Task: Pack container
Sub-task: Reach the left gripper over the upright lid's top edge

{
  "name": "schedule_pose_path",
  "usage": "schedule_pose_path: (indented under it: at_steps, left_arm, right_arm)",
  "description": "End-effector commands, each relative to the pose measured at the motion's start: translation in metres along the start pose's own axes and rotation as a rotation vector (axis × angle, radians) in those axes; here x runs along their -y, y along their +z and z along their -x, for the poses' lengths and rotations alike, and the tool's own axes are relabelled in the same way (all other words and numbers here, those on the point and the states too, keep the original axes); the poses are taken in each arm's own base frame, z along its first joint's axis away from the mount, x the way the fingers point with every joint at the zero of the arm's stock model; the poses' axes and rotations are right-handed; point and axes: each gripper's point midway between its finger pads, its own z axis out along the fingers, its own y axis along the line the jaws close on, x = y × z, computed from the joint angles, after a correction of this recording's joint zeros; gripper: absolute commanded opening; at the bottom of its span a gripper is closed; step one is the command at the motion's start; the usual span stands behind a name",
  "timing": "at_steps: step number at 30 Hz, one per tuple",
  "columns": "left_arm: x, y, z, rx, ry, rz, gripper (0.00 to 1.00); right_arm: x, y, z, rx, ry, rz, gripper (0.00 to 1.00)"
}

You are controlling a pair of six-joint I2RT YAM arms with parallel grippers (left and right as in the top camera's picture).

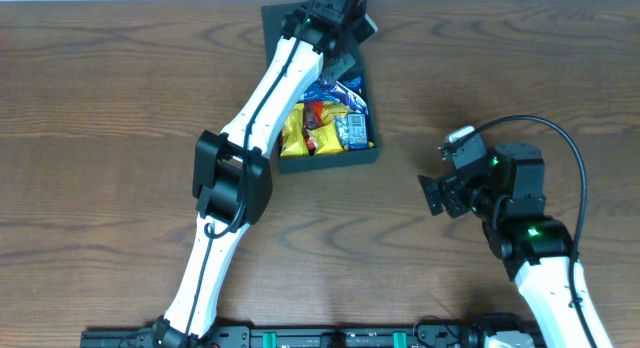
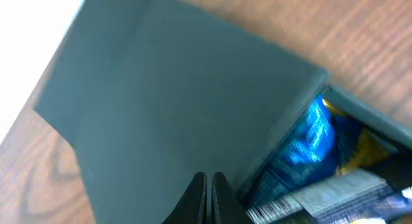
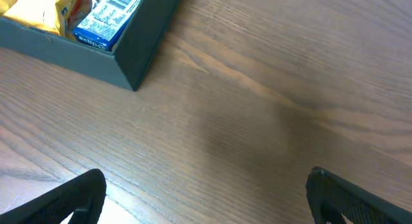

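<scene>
The dark teal container (image 1: 327,160) stands at the back middle of the table, open, with its flap lid (image 1: 277,26) raised at the far side. Yellow (image 1: 296,130) and blue (image 1: 353,128) snack packets lie inside. My left gripper (image 1: 340,60) is over the box's far end, fingers shut together. In the left wrist view its tips (image 2: 207,179) sit against the lid's flat face (image 2: 167,89), next to a blue packet (image 2: 310,141). My right gripper (image 1: 432,196) is open and empty, well above bare table (image 3: 206,185), to the right of the box corner (image 3: 138,47).
The wooden table (image 1: 100,138) extends to the left and in front of the box. The right arm's black cable (image 1: 560,138) loops above its wrist. A white wall edge runs along the back of the table.
</scene>
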Motion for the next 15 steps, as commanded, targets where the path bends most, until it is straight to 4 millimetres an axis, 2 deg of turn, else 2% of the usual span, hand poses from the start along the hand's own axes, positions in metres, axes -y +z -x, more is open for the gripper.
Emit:
schedule_pose_path:
  at_steps: [1, 11, 15]
  left_arm:
    - [-0.002, -0.008, -0.001, -0.008, -0.03, 0.001, 0.06]
    - [0.01, -0.01, -0.026, -0.113, -0.044, -0.047, 0.06]
    - [0.009, -0.018, -0.026, -0.112, -0.079, -0.044, 0.06]
  right_arm:
    - [0.001, 0.0, 0.0, 0.004, -0.006, 0.004, 0.99]
    - [0.001, 0.0, 0.0, 0.004, -0.006, 0.004, 0.99]
    - [0.001, 0.0, 0.0, 0.004, -0.006, 0.004, 0.99]
